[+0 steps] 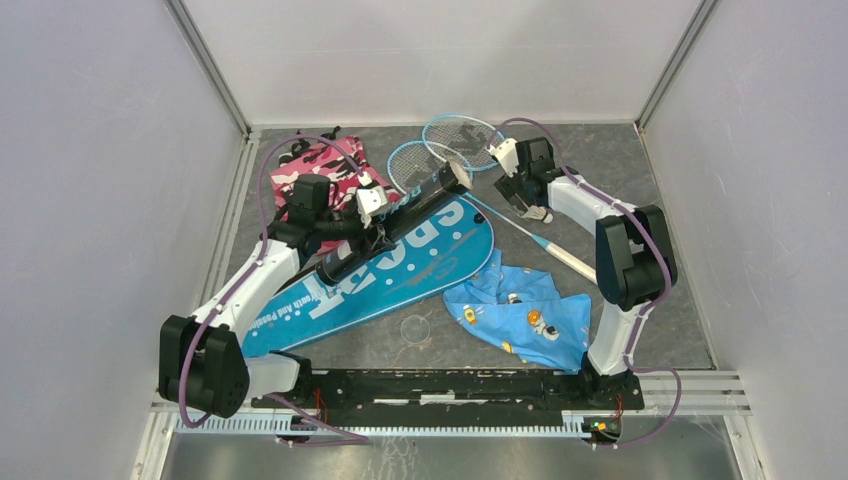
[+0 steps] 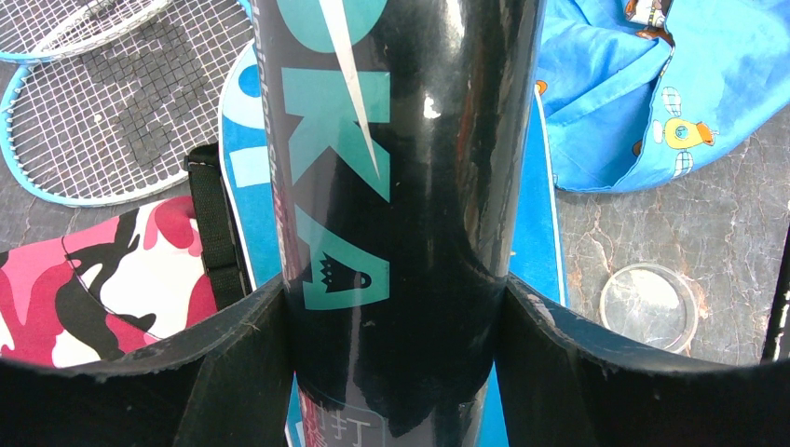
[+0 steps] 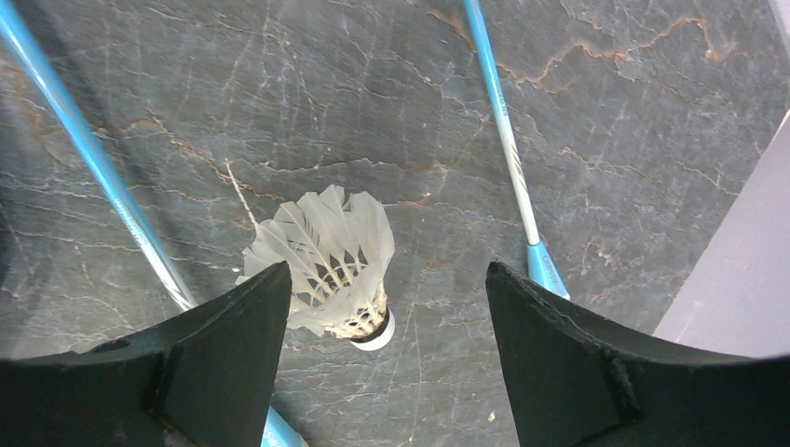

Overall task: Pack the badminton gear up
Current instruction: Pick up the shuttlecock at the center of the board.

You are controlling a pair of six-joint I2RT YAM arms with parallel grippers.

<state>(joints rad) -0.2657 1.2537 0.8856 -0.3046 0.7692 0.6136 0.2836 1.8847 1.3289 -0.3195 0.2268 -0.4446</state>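
My left gripper (image 1: 374, 234) (image 2: 396, 291) is shut on the black tube (image 1: 410, 213) (image 2: 401, 140) and holds it at a slant over the blue SPORT cover (image 1: 400, 278) (image 2: 535, 233); the tube's open end points toward the racquets. Two light-blue racquets (image 1: 462, 141) lie crossed at the back, one white handle (image 1: 577, 263) reaching right. My right gripper (image 1: 524, 198) (image 3: 387, 272) is open just above a white feather shuttlecock (image 1: 541, 213) (image 3: 328, 261) that lies on the table between the two racquet shafts (image 3: 504, 130). The shuttlecock sits close to the left finger.
A pink camouflage bag (image 1: 313, 176) (image 2: 93, 279) lies at the back left beside the cover. A blue cartoon-print cloth (image 1: 527, 316) (image 2: 652, 84) lies crumpled at the front right. A clear round lid (image 1: 415, 327) (image 2: 649, 305) sits near the front middle. Walls enclose the table.
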